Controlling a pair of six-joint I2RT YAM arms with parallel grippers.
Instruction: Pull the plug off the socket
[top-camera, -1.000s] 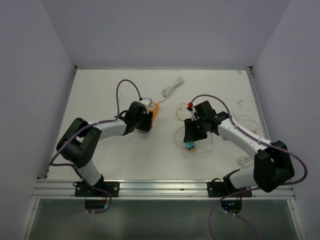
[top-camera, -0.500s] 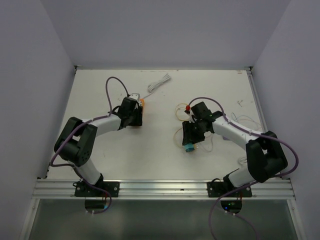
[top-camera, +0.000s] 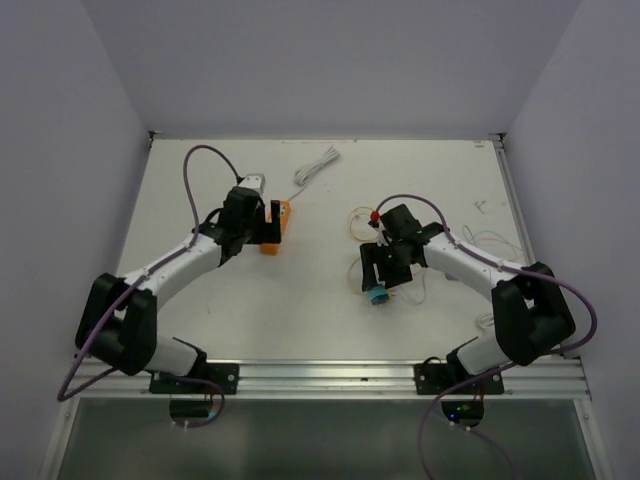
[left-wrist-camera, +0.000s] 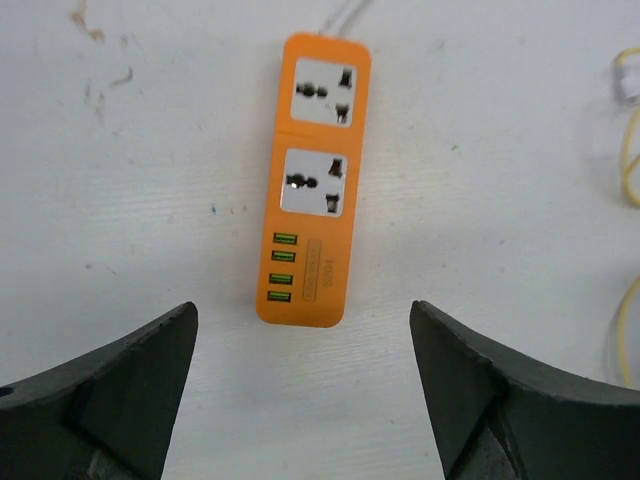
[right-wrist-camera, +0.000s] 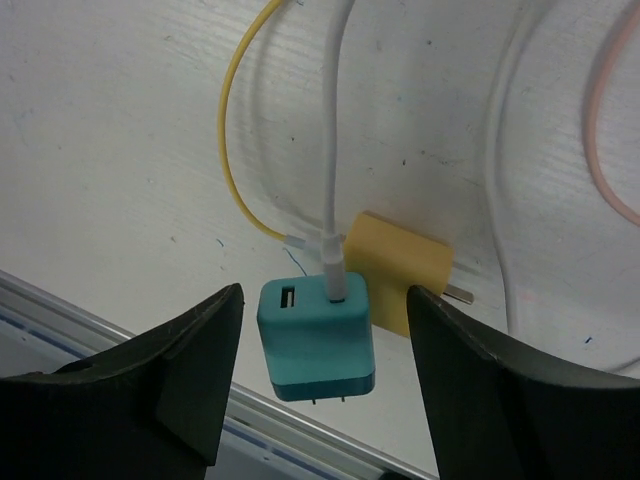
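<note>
while both arms are reaching out over the white surface (top-camera: 300, 300), the left tool (left-wrist-camera: 303, 315) is hanging released, its two dark fingers (left-wrist-camera: 110, 390) standing wide apart and gripping nothing. seen from the left wrist, the orange power strip (left-wrist-camera: 312, 190) is lying flat between and just beyond those fingers, touching neither, with its long axis running from 12 to 6 o'clock. its four green usb ports are sitting at the 6 o'clock end, and its two white socket faces are showing their holes uncovered toward 12 o'clock. from the top, the strip is lying at about 10 o'clock from the middle of the surface, and a coiled white cord (top-camera: 318, 165) is resting at 1 o'clock from it. the teal plug (right-wrist-camera: 318, 345) is lying well apart from the strip, at about 4 o'clock from the middle of the surface. the right tool (right-wrist-camera: 325, 295) is hovering over it released, one finger on each side with a gap showing on both, so it is not gripping the plug. from the right wrist, the plug's prongs are pointing to 6 o'clock and a white cable (right-wrist-camera: 335, 150) is running out of it toward 12 o'clock. a yellow adapter (right-wrist-camera: 400, 270) is lying against the plug at 2 o'clock, and a thin yellow wire (right-wrist-camera: 235, 150) is curving at 11 o'clock.
</note>
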